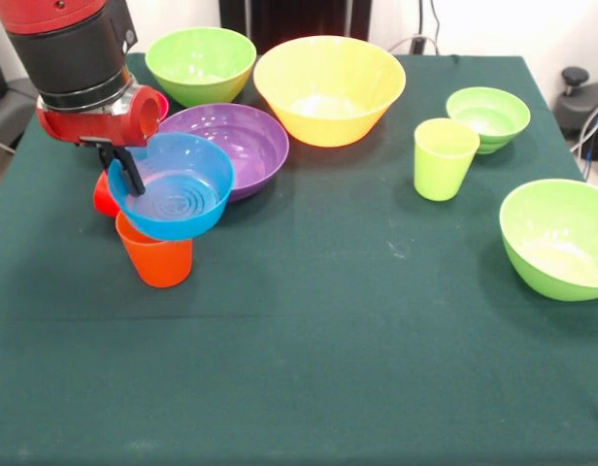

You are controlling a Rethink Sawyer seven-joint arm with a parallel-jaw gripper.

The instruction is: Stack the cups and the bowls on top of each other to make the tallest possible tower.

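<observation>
My gripper (pixel 124 167) hangs at the left of the table, shut on the far-left rim of the blue bowl (pixel 178 189); one black finger (pixel 133 173) shows inside the rim. The bowl tilts toward the camera, and its base rests on the mouth of the upright orange cup (pixel 155 257). A red cup (pixel 102 197) stands just behind and left of them, mostly hidden. The purple bowl (pixel 243 144) sits right behind the blue one, touching or nearly touching it. Farther back stand the big yellow bowl (pixel 328 89) and a lime green bowl (pixel 200 60).
On the right stand a lime green cup (pixel 443 160), a small lime green bowl (pixel 489 118) behind it, and a larger lime green bowl (pixel 561 238) near the right edge. The dark green tablecloth (pixel 309 349) covers the table.
</observation>
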